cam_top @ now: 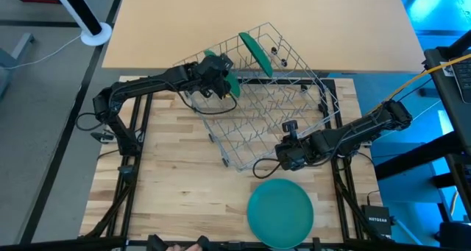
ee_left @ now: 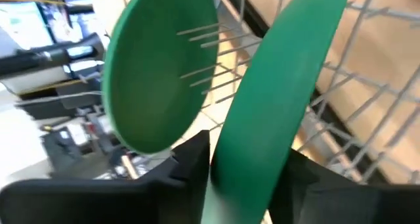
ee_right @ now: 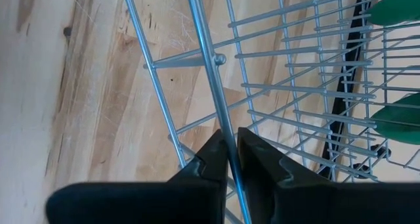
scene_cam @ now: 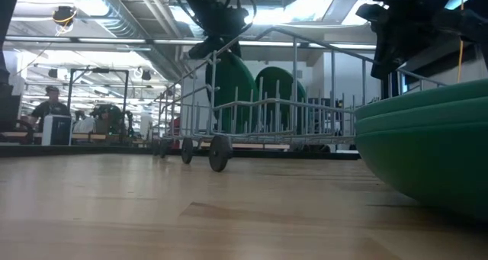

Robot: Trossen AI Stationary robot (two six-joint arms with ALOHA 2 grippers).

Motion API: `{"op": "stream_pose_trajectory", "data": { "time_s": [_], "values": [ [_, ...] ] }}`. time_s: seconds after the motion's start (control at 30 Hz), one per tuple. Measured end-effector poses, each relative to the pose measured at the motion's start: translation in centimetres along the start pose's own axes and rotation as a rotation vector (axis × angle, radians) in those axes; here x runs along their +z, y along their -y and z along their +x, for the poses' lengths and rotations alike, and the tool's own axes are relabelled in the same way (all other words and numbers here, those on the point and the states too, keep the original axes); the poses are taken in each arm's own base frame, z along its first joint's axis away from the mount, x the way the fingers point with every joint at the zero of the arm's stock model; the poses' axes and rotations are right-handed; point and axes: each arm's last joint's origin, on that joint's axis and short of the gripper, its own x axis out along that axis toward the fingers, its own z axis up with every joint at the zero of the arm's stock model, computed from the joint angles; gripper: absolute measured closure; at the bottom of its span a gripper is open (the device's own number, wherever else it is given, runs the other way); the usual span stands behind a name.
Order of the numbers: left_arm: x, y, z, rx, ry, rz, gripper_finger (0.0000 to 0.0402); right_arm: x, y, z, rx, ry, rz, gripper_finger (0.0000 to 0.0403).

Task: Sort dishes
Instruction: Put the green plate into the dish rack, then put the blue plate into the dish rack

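One round dark-green plastic plate (cam_top: 257,52) already racked upright in silver wire dish rack (cam_top: 294,104). Second plate (cam_top: 229,80) standing in rack, left claw (cam_top: 218,78) opening around it. Right claw (ee_right: 231,159) pinching rack rim wire. Remaining green stack (cam_top: 280,213) waiting on wooden desk (cam_top: 184,185).

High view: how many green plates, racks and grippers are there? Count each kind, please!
Green plates at the rack: 2, a standing plate and a plate being released
Plate pile on the table: 1, number inside cannot be told
Wire rack: 1
Grippers: 2, left gripper and right gripper
Total: 6
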Motion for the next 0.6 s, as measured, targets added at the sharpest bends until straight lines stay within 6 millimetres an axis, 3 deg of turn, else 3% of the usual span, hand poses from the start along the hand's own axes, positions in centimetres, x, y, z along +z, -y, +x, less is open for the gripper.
{"op": "stream_pose_trajectory", "data": {
  "time_s": [0.27,0.6],
  "values": [
    [1.8,0.2,-1.0,0.019,-0.005,-0.064,0.0237,0.0,0.0,0.0,0.0,0.0,0.0,0.0368],
    [3.8,1.0,-2.6,-0.002,-0.031,-0.068,0.0238,0.0,0.0,0.0,0.0,0.0,0.0,0.0368]
  ]
}}
